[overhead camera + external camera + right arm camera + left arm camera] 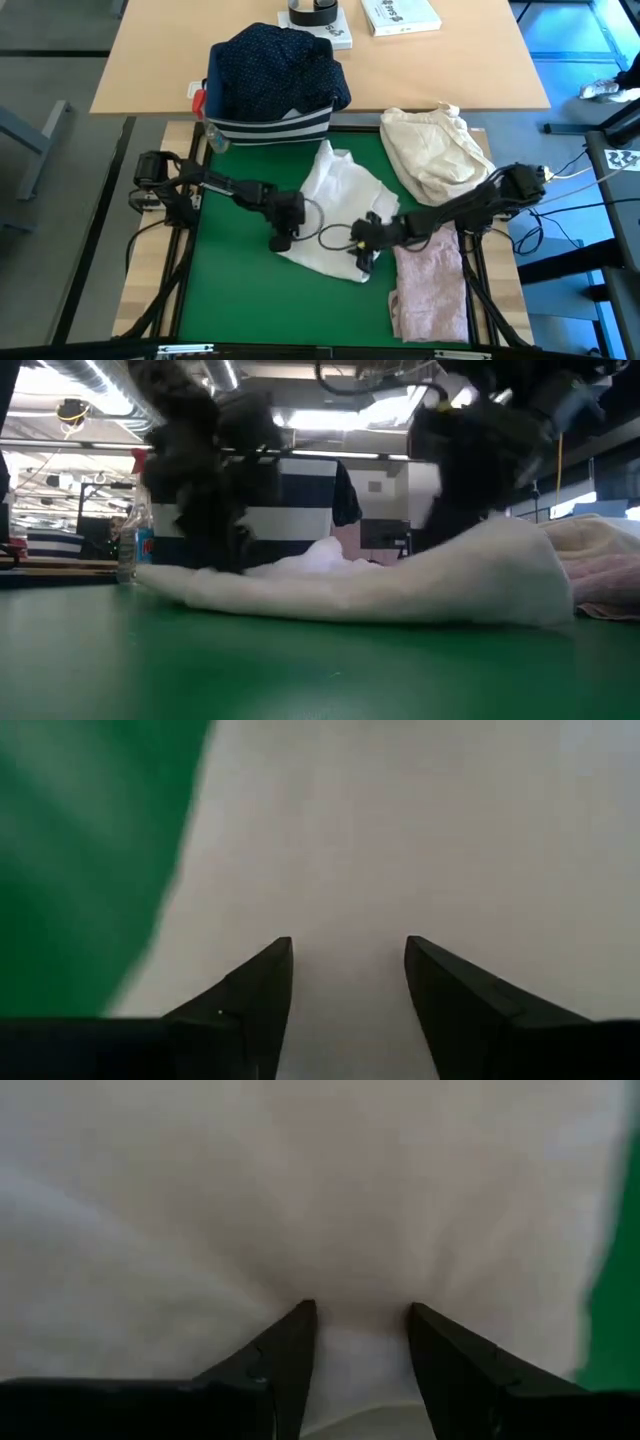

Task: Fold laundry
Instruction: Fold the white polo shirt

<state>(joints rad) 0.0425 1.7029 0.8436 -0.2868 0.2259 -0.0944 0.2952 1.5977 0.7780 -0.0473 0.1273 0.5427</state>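
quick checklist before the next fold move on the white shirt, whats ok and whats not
1. White shirt lies on the green mat, in reach of both arms: ok.
2. Left gripper over the shirt's near left edge, jaws apart with white cloth between them: ok.
3. Right gripper over the shirt's near right edge, jaws apart above the cloth: ok.
4. Cloth actually pinched by either gripper: no.
5. Shirt flat: not ok, its near right edge is raised.
6. Pale pink top lies beside the shirt on the right, touching or overlapping its edge: cannot tell.
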